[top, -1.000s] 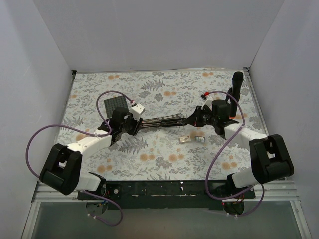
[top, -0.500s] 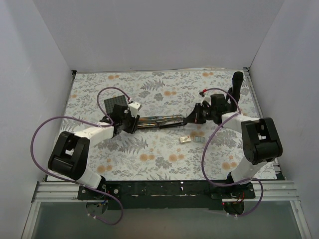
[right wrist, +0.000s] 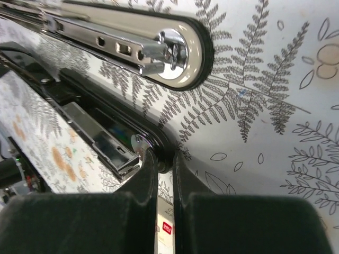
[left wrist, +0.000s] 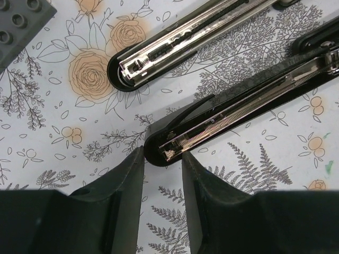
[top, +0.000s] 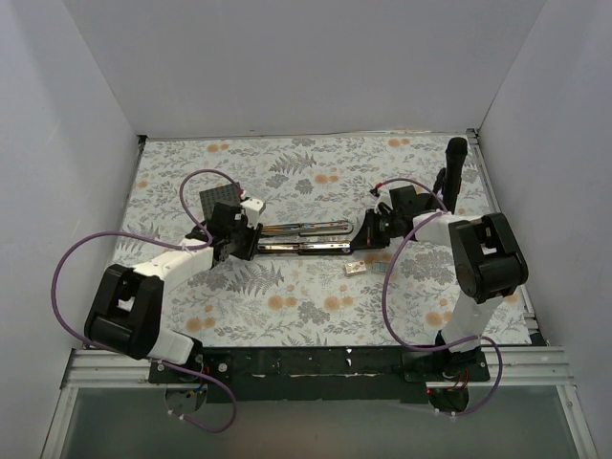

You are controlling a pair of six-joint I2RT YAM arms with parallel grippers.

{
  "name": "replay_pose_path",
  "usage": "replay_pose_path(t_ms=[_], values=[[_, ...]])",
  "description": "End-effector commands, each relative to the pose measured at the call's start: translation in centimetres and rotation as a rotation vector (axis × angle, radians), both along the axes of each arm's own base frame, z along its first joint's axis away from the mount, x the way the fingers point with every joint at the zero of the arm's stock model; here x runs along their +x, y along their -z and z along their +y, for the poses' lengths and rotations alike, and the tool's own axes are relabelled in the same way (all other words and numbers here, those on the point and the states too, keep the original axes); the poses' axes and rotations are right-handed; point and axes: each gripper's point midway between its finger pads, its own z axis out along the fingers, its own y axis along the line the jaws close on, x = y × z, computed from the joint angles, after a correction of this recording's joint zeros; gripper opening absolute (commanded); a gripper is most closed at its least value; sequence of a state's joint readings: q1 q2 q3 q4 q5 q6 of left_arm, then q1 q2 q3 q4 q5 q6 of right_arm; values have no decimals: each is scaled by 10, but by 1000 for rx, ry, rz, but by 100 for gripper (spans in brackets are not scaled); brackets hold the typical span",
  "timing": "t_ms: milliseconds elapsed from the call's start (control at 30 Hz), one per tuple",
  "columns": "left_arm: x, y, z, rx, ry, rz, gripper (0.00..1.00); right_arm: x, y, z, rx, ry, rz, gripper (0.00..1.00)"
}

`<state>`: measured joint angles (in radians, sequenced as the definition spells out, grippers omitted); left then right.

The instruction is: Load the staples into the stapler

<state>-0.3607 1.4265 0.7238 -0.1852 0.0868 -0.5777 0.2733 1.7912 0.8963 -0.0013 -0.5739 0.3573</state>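
Sitting within left claw (left wrist: 162, 154): stapler (left wrist: 239, 113) end

The desk (top: 316, 316) is covered by a pale sheet printed with grey ferns and orange flowers, and white walls close it in on three sides. Two staplers lie opened out flat near the middle, side by side with the silver channels facing up. Just in front of their right ends sits the small whitish staples box (top: 356, 270). A dark grey studded plate (top: 216, 198) lies rear left. A tall black stand (top: 456, 163) is upright at the rear right corner.
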Motion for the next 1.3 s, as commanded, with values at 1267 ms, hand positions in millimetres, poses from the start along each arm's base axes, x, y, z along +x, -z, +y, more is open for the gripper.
replay_pose_path(t_ms=[1267], values=[[3, -6, 28, 18, -160, 3, 32, 2, -2, -49, -537, 113, -136, 49]])
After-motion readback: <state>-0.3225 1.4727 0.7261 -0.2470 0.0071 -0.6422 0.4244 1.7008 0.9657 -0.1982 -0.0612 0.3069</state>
